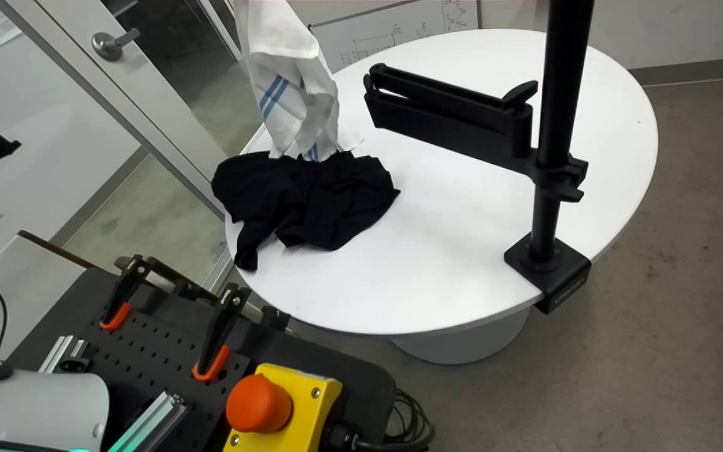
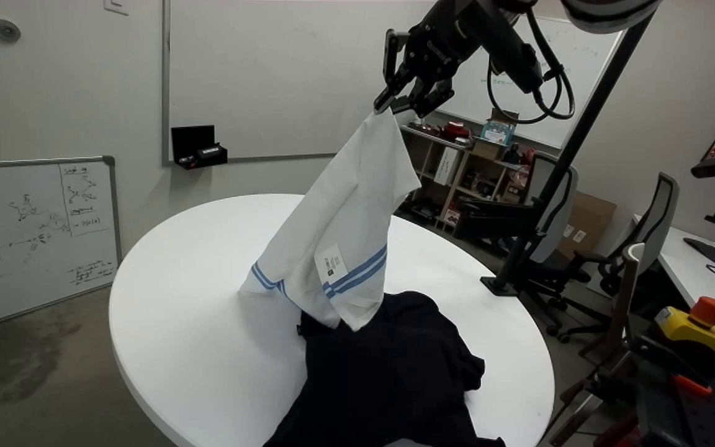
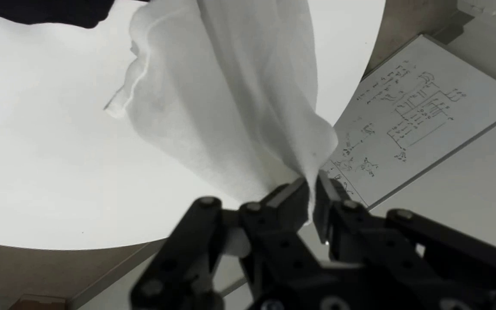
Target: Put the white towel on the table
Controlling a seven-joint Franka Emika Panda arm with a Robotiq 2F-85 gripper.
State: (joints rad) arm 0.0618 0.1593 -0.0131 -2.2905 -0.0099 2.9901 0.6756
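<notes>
The white towel with blue stripes hangs from my gripper in both exterior views (image 1: 292, 81) (image 2: 357, 205). My gripper (image 2: 388, 107) is shut on the towel's upper end and holds it high above the round white table (image 1: 455, 257) (image 2: 190, 310). In the wrist view the fingertips (image 3: 312, 196) pinch a thin fold of the towel (image 3: 222, 99). The towel's lower edge hangs at the crumpled black cloth (image 1: 311, 194) (image 2: 388, 372); I cannot tell how much of it rests on the cloth or table. The gripper is out of view in an exterior view.
A black pole (image 1: 562, 94) with a folded black side arm (image 1: 449, 110) is clamped to the table edge. A yellow box with a red button (image 1: 286, 408) sits on the robot's dark stand. A whiteboard (image 2: 35, 242) leans against the wall behind the table.
</notes>
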